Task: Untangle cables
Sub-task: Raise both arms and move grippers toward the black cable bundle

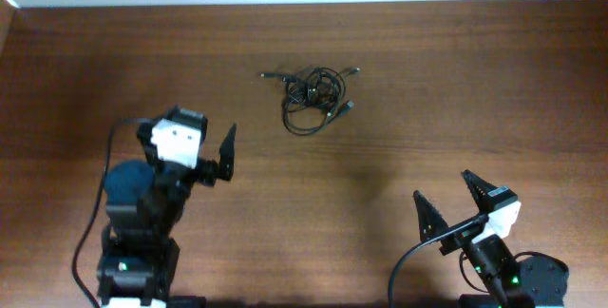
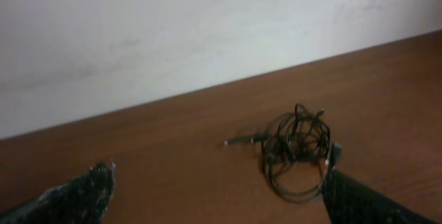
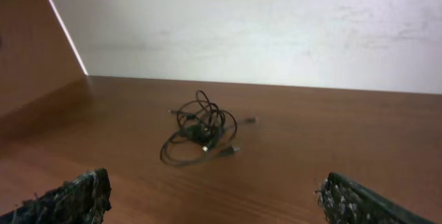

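Bare brown table [image 1: 427, 108]; left gripper [image 2: 217, 173] and right gripper [image 1: 441, 184] both spread wide, holding nothing; cables [image 1: 313, 94] lie knotted mid-table toward the far edge; untangling not yet begun; next, probably reach for a loose plug [image 1: 349, 107].

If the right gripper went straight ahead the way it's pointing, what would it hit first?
Probably the tangle of cables, slightly left of its line; only table lies between. Depth is unclear.

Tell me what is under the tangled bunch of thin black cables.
Through the loops of the thin black cables only the brown wooden tabletop shows. Whatever lies under the dense knot itself is covered.
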You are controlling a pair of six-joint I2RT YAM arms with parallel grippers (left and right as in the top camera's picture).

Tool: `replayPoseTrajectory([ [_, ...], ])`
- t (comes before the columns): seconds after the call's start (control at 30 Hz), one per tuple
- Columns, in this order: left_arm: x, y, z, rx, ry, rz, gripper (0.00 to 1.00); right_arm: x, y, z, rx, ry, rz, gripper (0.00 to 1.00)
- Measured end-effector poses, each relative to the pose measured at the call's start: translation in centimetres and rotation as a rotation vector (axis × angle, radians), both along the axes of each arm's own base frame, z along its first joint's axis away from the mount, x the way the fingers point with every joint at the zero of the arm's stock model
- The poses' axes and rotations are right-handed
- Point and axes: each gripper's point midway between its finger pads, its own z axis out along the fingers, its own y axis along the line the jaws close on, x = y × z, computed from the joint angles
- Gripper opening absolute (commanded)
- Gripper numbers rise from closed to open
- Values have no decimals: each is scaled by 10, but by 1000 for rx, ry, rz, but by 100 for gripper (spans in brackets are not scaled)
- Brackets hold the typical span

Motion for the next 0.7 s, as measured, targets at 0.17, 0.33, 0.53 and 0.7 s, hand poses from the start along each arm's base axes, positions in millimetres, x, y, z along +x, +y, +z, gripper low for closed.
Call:
replayPoseTrajectory([
  [0.17,41,-10,24,40,209,-70,99,4,8,53,9,77,53,99],
  [0.33,63,-22,27,35,433,-153,99,50,12,103,-36,304,102,99],
  [0.53,101,-29,59,18,588,-191,99,97,10,104,-67,689,142,99],
  [0.7,115,-42,72,1,527,-245,99,137,15,93,-59,765,197,99],
])
